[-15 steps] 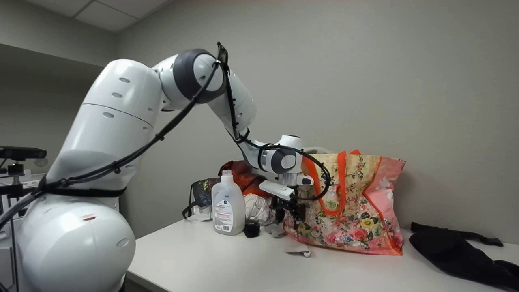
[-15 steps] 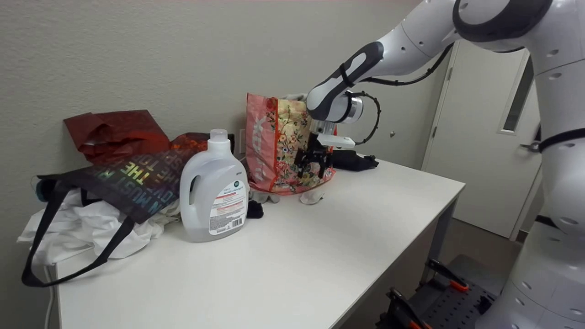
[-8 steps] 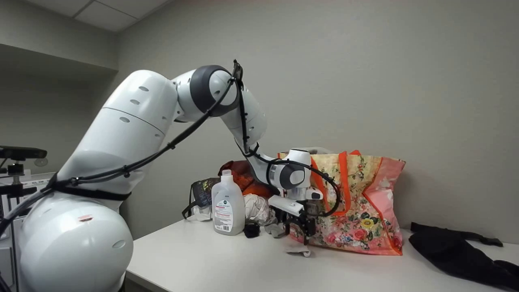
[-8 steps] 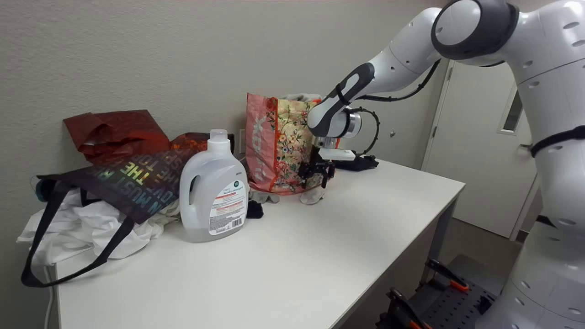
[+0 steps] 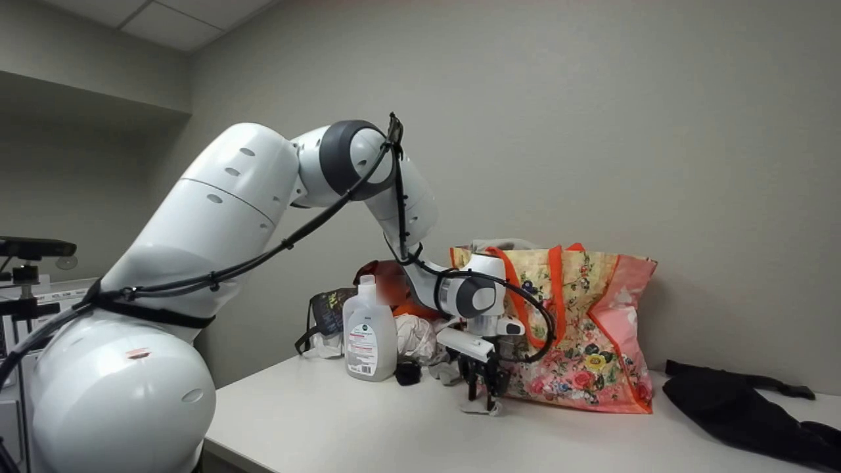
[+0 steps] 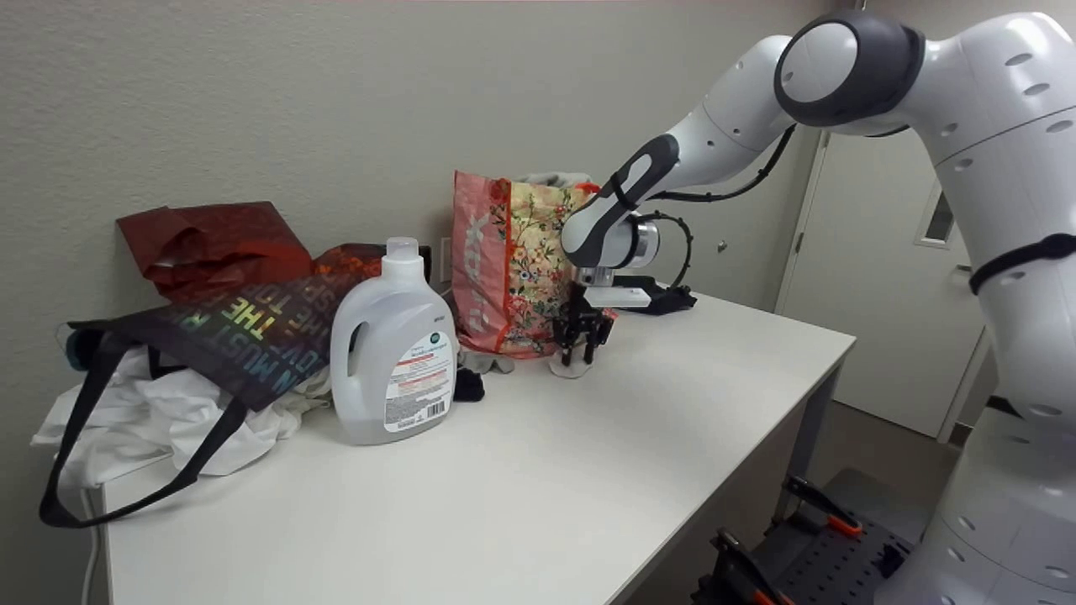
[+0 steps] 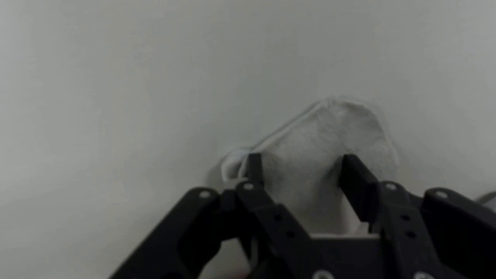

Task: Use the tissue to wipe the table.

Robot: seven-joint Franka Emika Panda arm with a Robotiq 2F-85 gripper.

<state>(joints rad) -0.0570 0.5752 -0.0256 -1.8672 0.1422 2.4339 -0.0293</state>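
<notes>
The tissue is a small pale grey, creased piece (image 7: pixel 310 135) lying on the white table (image 7: pixel 116 97) in the wrist view. It also shows low on the table in both exterior views (image 5: pixel 473 410) (image 6: pixel 570 370), in front of the floral bag. My gripper (image 7: pixel 302 159) points down over the tissue, with a clear gap between its black fingers. The tissue spreads between and beyond the fingertips, with a curled edge by the left finger. In both exterior views the gripper (image 5: pixel 481 401) (image 6: pixel 577 359) is down at the tissue. The table's plain top (image 5: pixel 328 420) (image 6: pixel 471 504) extends around it.
The floral bag (image 5: pixel 578 328) (image 6: pixel 530 269) stands right behind the gripper. A detergent bottle (image 5: pixel 370 335) (image 6: pixel 395 361), a small black item (image 5: pixel 407 372) and grey cloth (image 6: pixel 486 361) are nearby. A dark printed bag (image 6: pixel 244 328) and black fabric (image 5: pixel 742 407) lie farther off.
The arm has come down, bringing the gripper from in front of the bag to the tissue. The fingers look closer together than before. The bag and bottle have not moved.
</notes>
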